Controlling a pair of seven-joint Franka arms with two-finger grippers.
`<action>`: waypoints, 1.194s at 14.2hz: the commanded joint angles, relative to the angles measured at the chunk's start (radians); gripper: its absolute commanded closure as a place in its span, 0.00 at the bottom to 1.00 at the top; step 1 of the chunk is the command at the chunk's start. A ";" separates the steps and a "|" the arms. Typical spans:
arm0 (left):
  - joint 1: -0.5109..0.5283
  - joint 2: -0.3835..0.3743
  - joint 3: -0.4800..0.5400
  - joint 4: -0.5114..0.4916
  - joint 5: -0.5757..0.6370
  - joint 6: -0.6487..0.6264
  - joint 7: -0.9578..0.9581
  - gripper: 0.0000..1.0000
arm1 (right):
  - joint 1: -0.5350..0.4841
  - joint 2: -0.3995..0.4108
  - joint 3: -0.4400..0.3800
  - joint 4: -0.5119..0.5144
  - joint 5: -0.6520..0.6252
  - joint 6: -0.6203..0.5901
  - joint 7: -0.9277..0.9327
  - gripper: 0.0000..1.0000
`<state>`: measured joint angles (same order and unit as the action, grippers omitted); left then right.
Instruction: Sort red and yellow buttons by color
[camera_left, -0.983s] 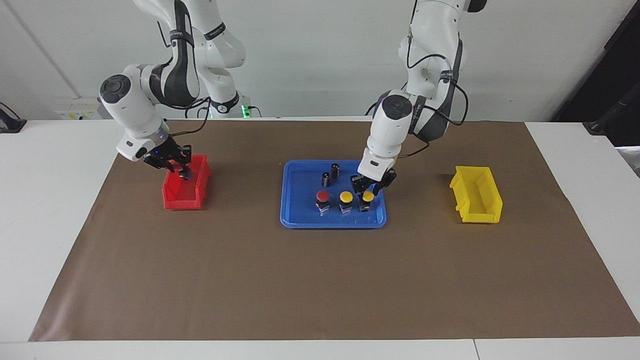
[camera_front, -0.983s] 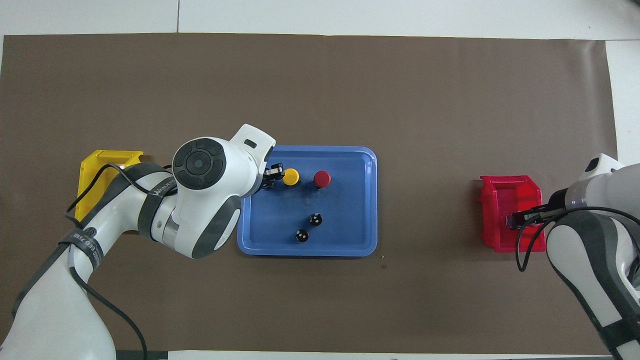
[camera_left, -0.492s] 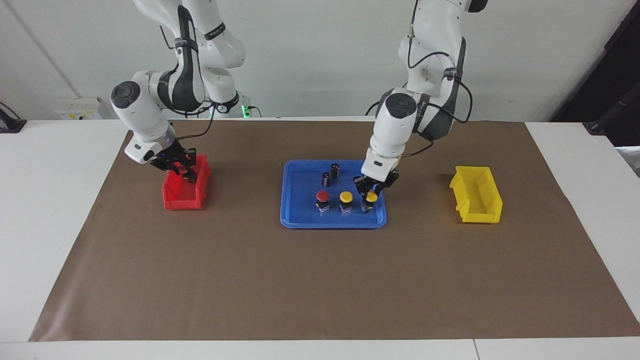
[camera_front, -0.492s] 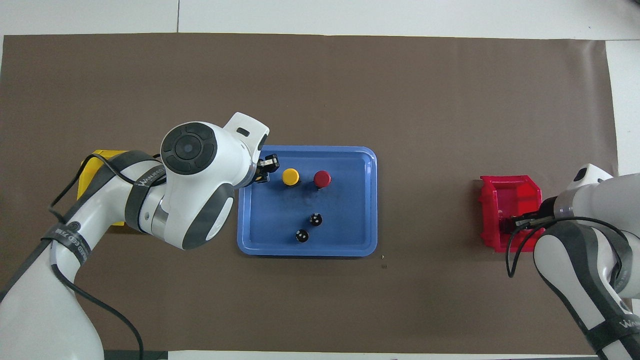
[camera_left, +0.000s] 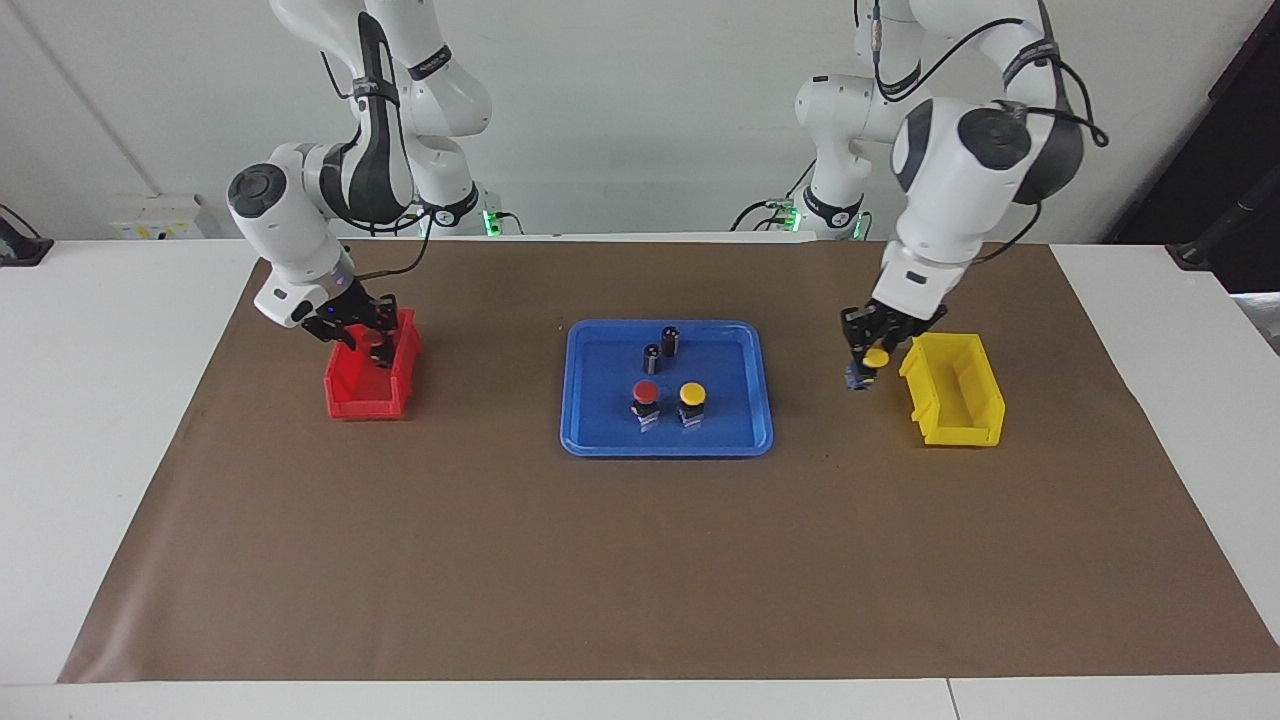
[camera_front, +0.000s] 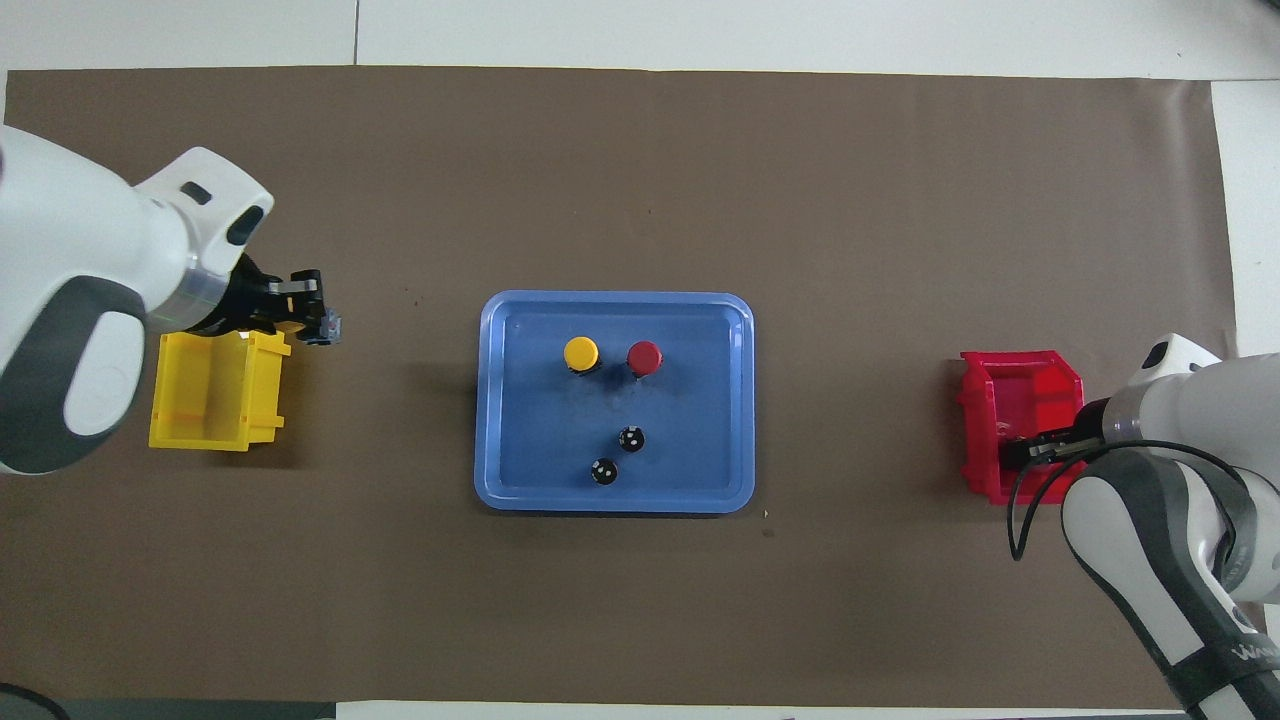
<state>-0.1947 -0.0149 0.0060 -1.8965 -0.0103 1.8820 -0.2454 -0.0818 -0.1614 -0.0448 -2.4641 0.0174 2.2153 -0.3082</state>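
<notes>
While two buttons stand in the blue tray (camera_left: 580, 440), the sorting is only partly done. One red button (camera_left: 645, 392) and one yellow button (camera_left: 691, 394) stand upright side by side in the part of the tray farther from the robots. Nearer to the robots in the same tray stand two dark cylinders without caps (camera_left: 661, 350); I judge that these do not belong to the sorting.

The left gripper (camera_left: 866, 362) is in the air just beside the yellow bin (camera_left: 975, 430), over the brown mat (camera_left: 640, 570) on the desk, on the side of the bin that looks toward the tray. Its fingers are closed on a second yellow button (camera_left: 876, 357), which hangs there and is not yet over the bin. So this button is on its way but not delivered.

The right gripper (camera_left: 366, 340) is low over the red bin (camera_left: 350, 405), at the wall nearer to the robots. A red cap (camera_left: 372, 341) shows at its tip, but I cannot tell if the fingers grip this red button or have let it go, and I cannot see if it rests in the bin.

By my judgement, what is left is this: to drop the carried yellow button in the yellow bin, to finish the release in the red bin, and then to bring the last red button and the last yellow button from the tray to their bins.
</notes>
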 joint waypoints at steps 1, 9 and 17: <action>0.111 -0.023 -0.012 -0.042 0.009 -0.009 0.163 0.99 | 0.002 0.005 0.011 0.091 -0.013 -0.093 0.021 0.38; 0.225 -0.065 -0.011 -0.226 0.009 0.117 0.310 0.99 | 0.343 0.189 0.029 0.649 0.002 -0.399 0.479 0.33; 0.248 -0.089 -0.009 -0.398 0.009 0.259 0.325 0.99 | 0.657 0.512 0.028 0.855 -0.011 -0.139 0.877 0.21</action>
<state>0.0321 -0.0689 0.0047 -2.2396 -0.0103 2.0947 0.0596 0.5740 0.2966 -0.0089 -1.6369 0.0158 2.0488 0.5607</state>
